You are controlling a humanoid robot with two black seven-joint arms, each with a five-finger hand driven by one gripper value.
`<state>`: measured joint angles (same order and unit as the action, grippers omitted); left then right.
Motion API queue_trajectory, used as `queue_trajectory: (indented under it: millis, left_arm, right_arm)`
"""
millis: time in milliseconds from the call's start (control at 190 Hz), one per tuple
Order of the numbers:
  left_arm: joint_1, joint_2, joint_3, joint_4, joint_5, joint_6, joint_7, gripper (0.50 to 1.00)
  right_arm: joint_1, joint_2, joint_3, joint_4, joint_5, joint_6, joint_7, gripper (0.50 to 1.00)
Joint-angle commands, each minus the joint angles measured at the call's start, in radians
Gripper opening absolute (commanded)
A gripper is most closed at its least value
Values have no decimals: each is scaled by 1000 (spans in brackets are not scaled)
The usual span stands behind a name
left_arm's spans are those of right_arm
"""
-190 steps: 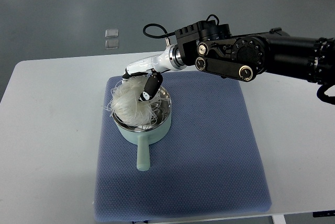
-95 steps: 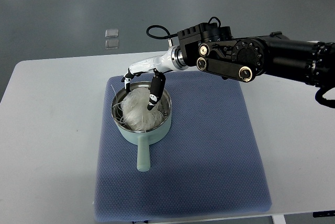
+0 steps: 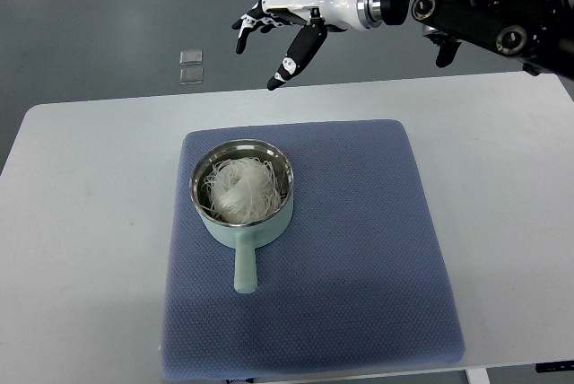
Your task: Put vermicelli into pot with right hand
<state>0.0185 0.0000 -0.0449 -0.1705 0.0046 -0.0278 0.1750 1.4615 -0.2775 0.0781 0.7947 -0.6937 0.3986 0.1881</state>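
Note:
A white bundle of vermicelli (image 3: pixel 240 190) lies inside the pale green pot (image 3: pixel 282 213) with a steel inside. The pot stands on a blue mat, its handle (image 3: pixel 243 267) pointing toward the near edge. My right hand (image 3: pixel 269 39) is raised high above the far side of the table, well above and behind the pot. Its fingers are spread and hold nothing. Its black arm (image 3: pixel 475 7) comes in from the upper right. The left arm does not show.
The blue mat (image 3: pixel 359 267) covers the middle of the white table (image 3: pixel 81 249). Two small clear objects lie on the grey floor beyond the table's far edge.
My right hand let go of the vermicelli, which settled into the pot. The hand then rose up and back, away from the pot, with fingers spread.

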Motion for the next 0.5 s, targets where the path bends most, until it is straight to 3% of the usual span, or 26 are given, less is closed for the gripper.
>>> queue_trajectory:
  millis: [0,237,426,494]
  left_arm:
    - [0,0,2,-1,0,0,0,1000]
    - [0,0,2,-3,2,-1,1,1000]
    - [0,0,3,-4,2,-1,3,1000]
    - [0,0,3,-4,3,-1,3,1000]
  right_arm:
    - [-110,-58,172,-11,80,-29,-1,932]
    - [-500,-58,724,-18,362,-184,2,932]
    - [-699,14,944,-35,467,-208,5,932]
    - [-733,52,980,-71,487,-207,45,932]
